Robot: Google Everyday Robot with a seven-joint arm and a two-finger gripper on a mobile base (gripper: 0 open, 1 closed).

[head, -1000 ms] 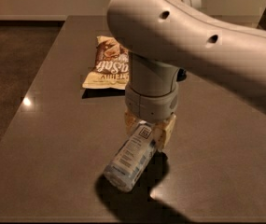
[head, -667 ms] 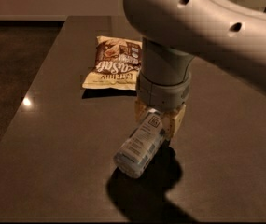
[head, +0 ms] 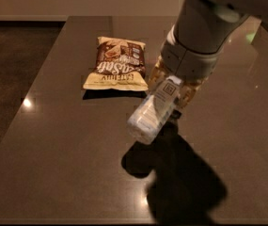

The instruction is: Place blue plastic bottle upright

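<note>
The blue plastic bottle is a clear pale plastic bottle with a whitish label and a small square logo. It hangs tilted above the dark table, its base pointing down-left toward me and its cap end hidden in the gripper. My gripper is shut on the bottle's upper part, just right of centre, with tan fingers on either side. The bottle's shadow lies on the table below it.
A brown and cream snack bag lies flat on the table behind and left of the bottle. The table's left edge borders a darker floor. The large white arm fills the upper right.
The arm has carried the bottle up and to the right, away from the table's surface. The bottle stays tilted in the gripper. The snack bag has not moved.
</note>
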